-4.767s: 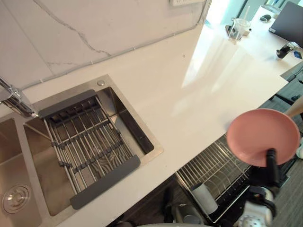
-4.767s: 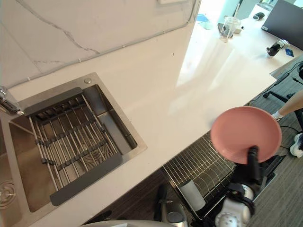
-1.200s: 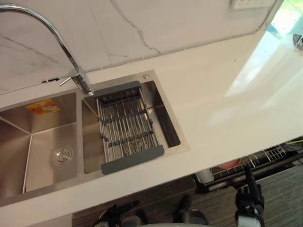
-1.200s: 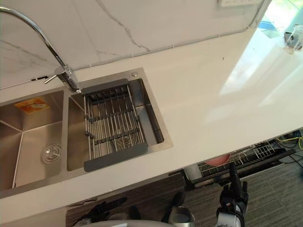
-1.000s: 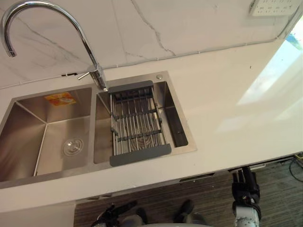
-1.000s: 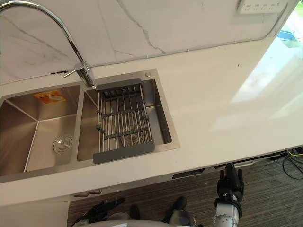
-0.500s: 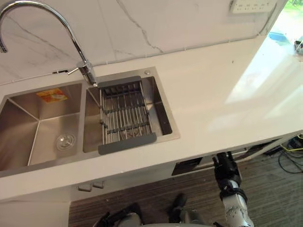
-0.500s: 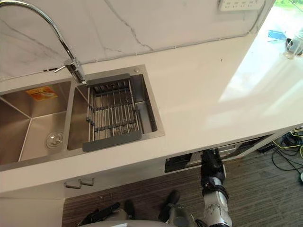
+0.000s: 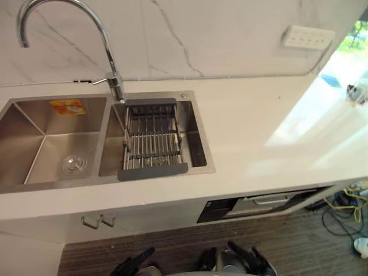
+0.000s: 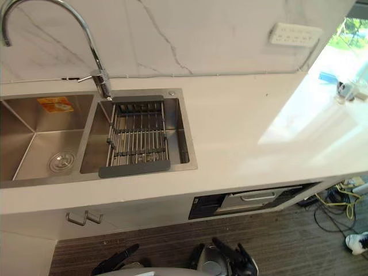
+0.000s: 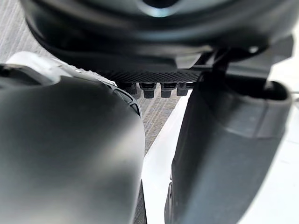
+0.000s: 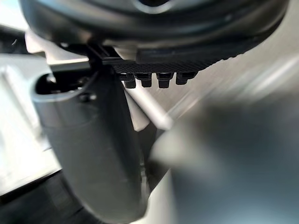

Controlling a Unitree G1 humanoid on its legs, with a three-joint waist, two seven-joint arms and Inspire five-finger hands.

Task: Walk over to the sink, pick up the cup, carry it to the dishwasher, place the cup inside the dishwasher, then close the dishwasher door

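Observation:
The dishwasher [image 9: 256,204] sits under the white counter, right of the sink [image 9: 198,144]. Its door stands closed up against the counter front, with a dark panel and a silver handle [image 9: 270,199] showing, and its inside is hidden. My left hand [image 9: 135,263] and right hand [image 9: 253,265] hang low near my body, well short of the cabinets. Both hands have straight, spread fingers and hold nothing. In the left wrist view my own hand [image 11: 154,88] has only floor and a white surface past it. In the right wrist view my right hand [image 12: 154,79] is just as empty.
A grey drying rack [image 9: 152,141] spans the right basin under the tall tap [image 9: 109,57]. A socket strip [image 9: 307,37] is on the marble wall. A glass [image 10: 345,91] stands far right on the counter. Cables [image 9: 345,201] and a white shoe [image 9: 362,246] lie on the floor.
The dishwasher door has gone from open, with rack and pink plate showing, to closed. My right hand has left the door and dropped low by my body. The camera has swung back.

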